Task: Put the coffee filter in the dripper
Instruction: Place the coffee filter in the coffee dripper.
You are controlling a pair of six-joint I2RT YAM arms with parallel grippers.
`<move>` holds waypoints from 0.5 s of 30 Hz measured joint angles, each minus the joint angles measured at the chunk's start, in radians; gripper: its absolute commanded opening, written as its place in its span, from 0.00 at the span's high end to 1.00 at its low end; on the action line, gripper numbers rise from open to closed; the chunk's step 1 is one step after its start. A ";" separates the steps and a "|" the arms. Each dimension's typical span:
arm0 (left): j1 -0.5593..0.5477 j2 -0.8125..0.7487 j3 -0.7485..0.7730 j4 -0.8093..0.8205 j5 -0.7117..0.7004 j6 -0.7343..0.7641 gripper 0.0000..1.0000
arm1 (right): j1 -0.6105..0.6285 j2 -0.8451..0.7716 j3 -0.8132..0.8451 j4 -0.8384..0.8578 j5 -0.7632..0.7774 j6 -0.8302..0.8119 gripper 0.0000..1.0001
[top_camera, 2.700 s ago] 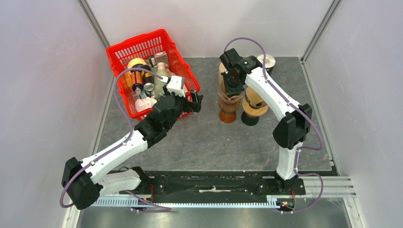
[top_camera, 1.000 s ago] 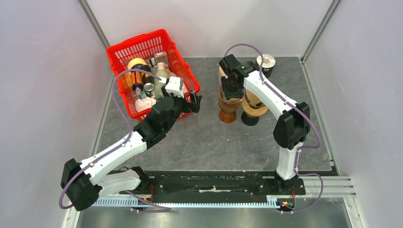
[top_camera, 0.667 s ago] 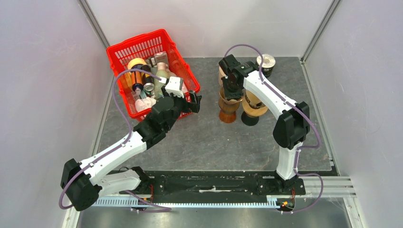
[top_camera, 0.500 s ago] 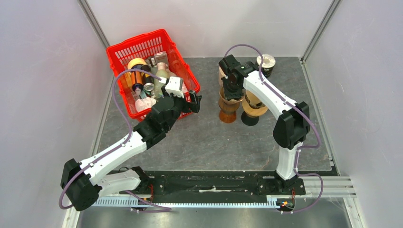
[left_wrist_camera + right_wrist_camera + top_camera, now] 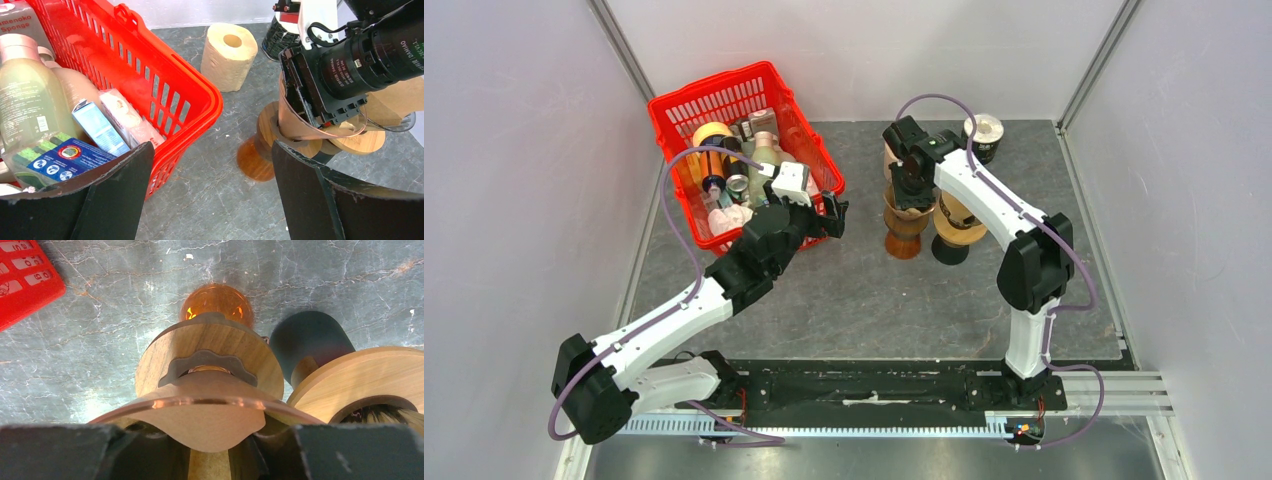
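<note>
The dripper (image 5: pixel 903 228) is an amber glass cone in a wooden collar (image 5: pixel 210 345) on an amber foot (image 5: pixel 255 160), standing mid-table. The brown paper coffee filter (image 5: pixel 215 425) sits in its glass rim, its wall curling out under the right wrist camera (image 5: pixel 300 127). My right gripper (image 5: pixel 210 460) is directly above the dripper (image 5: pixel 911 188), pointing down into it, its fingers opening at the filter paper. My left gripper (image 5: pixel 210 170) hangs open and empty over bare table beside the basket (image 5: pixel 832 215).
A red basket (image 5: pixel 724 100) full of bottles and packets stands at the back left, close to the left gripper. A second wooden dripper stand (image 5: pixel 961 222) with a dark foot touches the first on its right. A paper roll (image 5: pixel 229 55) and a lidded cup (image 5: pixel 984 132) stand behind.
The right gripper has come down and slightly left onto the dripper with the filter, and its jaws have widened a little. The left arm has not moved.
</note>
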 measured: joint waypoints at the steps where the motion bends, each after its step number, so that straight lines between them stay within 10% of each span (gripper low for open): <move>1: 0.000 0.000 0.000 0.000 0.000 0.000 0.06 | 0.000 -0.002 0.000 0.000 0.001 0.000 0.62; 15: 0.000 -0.003 -0.003 0.002 0.002 0.000 0.06 | 0.002 -0.029 0.000 0.000 0.058 0.017 0.65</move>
